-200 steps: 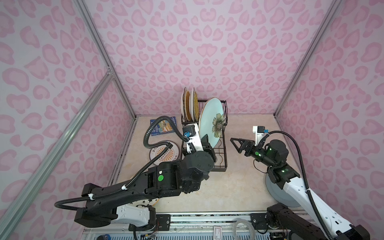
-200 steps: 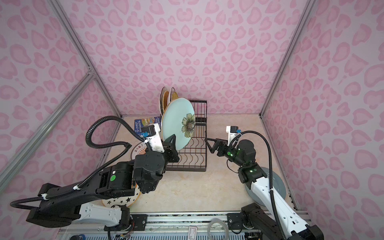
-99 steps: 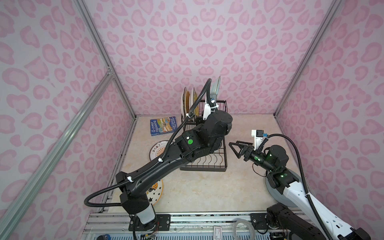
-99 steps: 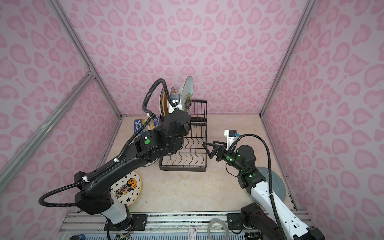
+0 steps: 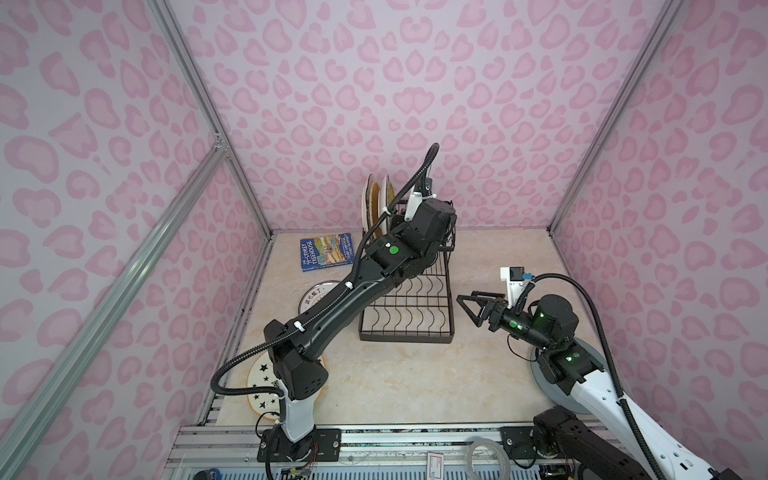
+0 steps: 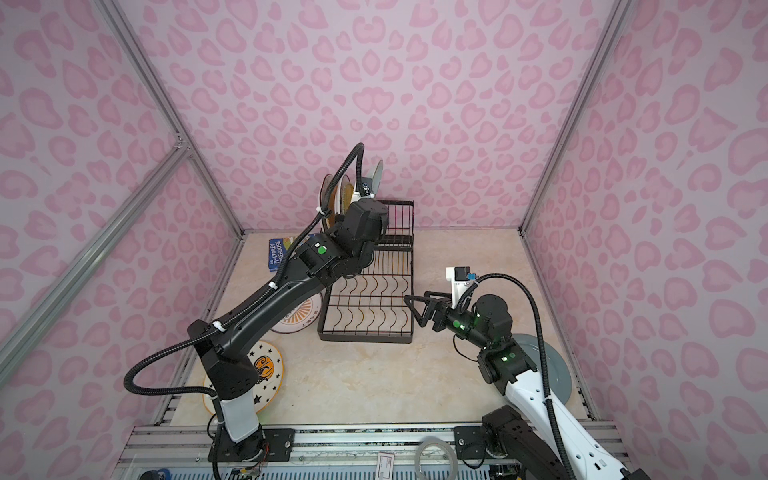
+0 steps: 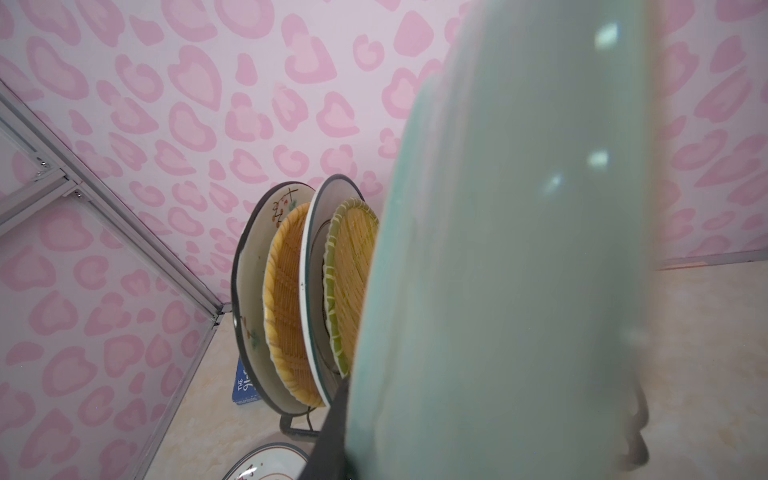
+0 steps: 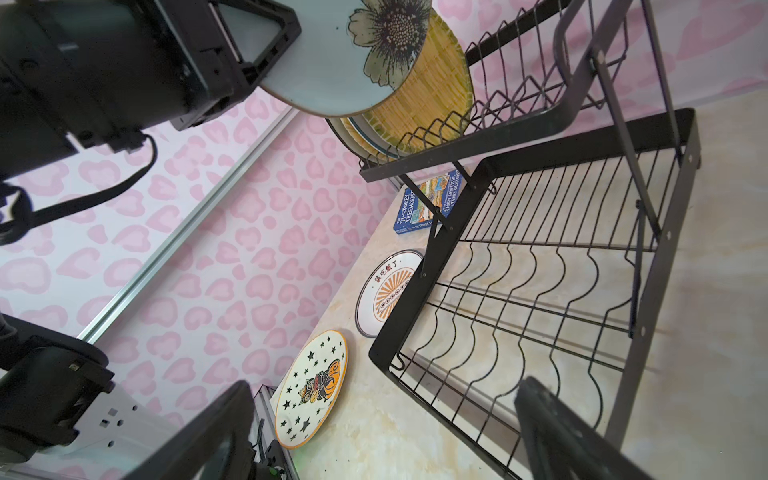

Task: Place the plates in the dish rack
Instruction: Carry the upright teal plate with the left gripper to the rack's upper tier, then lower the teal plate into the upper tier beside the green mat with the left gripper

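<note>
While the left tool [image 8: 270,37] clamped the teal plate [image 8: 332,79] on edge above the rack's [image 5: 406,337] far raised tier, its likely slot lay below, just right of four racked plates [image 7: 291,299]. Right tool [image 5: 467,309] gaped empty, near-right of rack.

At eleven o'clock we see the left gripper [image 8: 270,41] clamped on the teal flower plate [image 8: 332,70], just in front of the woven plate [image 8: 436,95] standing in the dish rack [image 8: 660,291], right gripper [image 8: 378,436] gaping at six.
</note>
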Robot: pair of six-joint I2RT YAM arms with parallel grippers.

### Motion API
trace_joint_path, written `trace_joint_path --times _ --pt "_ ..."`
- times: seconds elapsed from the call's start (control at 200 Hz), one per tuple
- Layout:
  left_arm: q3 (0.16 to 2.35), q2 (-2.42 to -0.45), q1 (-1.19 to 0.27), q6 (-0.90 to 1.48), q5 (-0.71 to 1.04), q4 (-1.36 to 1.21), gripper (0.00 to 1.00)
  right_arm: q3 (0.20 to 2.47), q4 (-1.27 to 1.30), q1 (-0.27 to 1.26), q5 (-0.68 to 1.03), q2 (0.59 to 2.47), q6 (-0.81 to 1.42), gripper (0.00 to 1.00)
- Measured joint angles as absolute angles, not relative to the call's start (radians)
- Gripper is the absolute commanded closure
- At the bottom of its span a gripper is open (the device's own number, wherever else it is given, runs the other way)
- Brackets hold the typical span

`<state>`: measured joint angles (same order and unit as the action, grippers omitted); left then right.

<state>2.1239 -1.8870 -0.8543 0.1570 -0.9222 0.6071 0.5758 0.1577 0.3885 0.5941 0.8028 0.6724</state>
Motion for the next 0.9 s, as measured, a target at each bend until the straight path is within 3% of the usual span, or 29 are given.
trace_joint_path --times 0.905 --pt "2.178 -2.027 -0.757 0.216 -0.868 0.657 0.97 0.587 0.023 0.471 0.523 0.783 0.678 0.02"
